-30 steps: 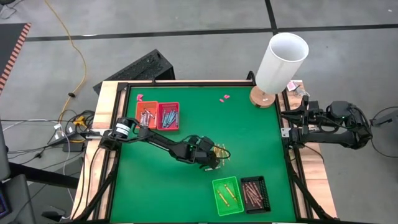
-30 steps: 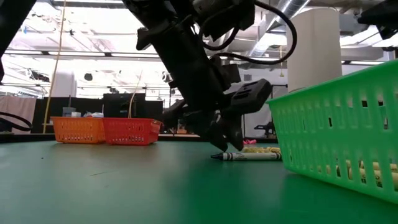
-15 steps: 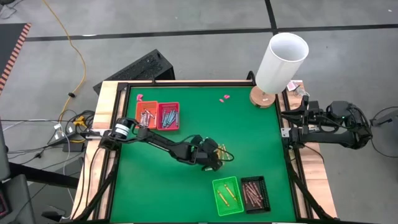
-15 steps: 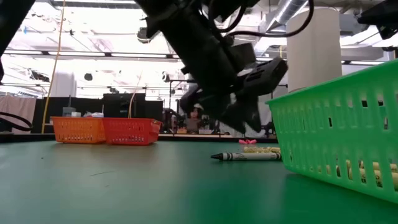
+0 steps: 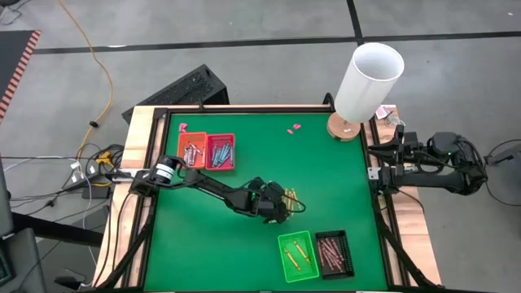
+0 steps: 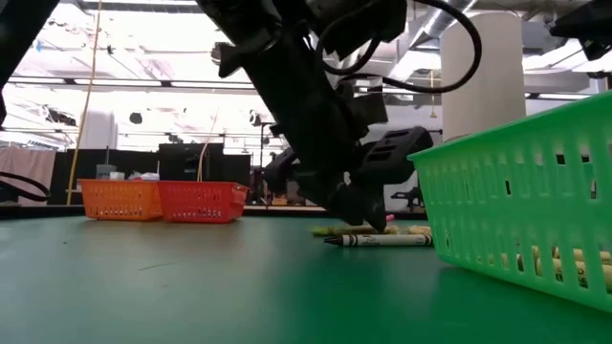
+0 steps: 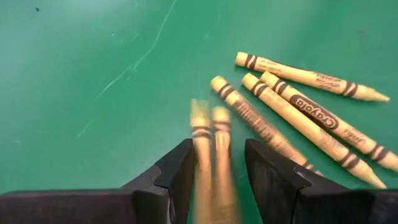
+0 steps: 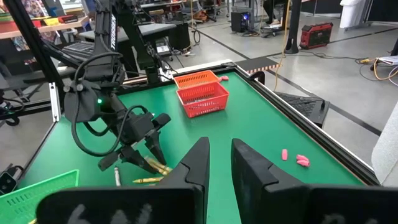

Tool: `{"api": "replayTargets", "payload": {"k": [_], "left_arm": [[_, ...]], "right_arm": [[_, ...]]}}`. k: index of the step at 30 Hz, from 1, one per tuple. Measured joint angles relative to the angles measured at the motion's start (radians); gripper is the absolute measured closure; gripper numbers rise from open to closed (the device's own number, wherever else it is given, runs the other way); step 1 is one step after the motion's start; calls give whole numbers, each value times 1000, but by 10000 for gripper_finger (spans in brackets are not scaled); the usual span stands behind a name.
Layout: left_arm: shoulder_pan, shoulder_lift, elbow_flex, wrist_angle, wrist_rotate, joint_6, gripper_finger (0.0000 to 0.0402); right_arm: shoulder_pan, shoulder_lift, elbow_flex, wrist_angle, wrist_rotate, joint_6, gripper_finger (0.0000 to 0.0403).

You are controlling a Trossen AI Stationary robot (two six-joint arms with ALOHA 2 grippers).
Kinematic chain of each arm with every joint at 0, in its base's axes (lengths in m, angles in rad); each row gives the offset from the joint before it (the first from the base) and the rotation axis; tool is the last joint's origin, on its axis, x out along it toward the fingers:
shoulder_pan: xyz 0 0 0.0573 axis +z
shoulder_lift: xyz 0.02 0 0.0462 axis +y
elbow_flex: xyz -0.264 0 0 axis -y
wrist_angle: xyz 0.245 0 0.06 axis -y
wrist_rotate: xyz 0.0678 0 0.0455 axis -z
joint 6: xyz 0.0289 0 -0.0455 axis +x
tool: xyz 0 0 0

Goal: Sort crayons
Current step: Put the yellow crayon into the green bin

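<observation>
Two yellow crayons point(image 7: 211, 149) sat between the open jaws of the left pincer point(image 7: 214, 177), low over the desk point(image 5: 203, 236). Four loose crayons point(image 7: 298, 106) remained beside it; trays point(image 5: 316, 255) already held many. The right pincer point(image 8: 219, 163), narrowly parted and empty, waited aside.

My left arm reached to mid-table, left gripper point(image 5: 281, 205) low, jaws parted around two yellow crayons point(image 7: 210, 158). My right gripper point(image 8: 219, 163) waited off-table, fingers slightly parted.

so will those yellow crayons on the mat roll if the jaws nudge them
Probably. The yellow crayons are round sticks lying loose on the smooth green mat, so a sideways nudge likely rolls them. They look stiff and light, and paper wrappers should give some grip. Two already sit between the left gripper jaws.
</observation>
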State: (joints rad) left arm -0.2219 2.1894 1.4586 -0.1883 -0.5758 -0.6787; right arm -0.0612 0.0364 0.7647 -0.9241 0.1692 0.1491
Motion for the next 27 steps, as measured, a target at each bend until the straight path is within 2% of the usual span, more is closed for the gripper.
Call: {"api": "replayTargets", "payload": {"k": [8,21,23,27], "left_arm": [[-14,-5,0,-8,20,-36,270],[-24,-79,1,-107,-58,126,270],[-25,-82,1,-114,-46,170,270],[-26,-80,-1,-75,43,270,270]], "right_arm": [[0,0,0,0,0,0,335],[0,0,0,0,0,0,335],[0,0,0,-1,0,0,335],[0,0,0,0,0,0,335]]}}
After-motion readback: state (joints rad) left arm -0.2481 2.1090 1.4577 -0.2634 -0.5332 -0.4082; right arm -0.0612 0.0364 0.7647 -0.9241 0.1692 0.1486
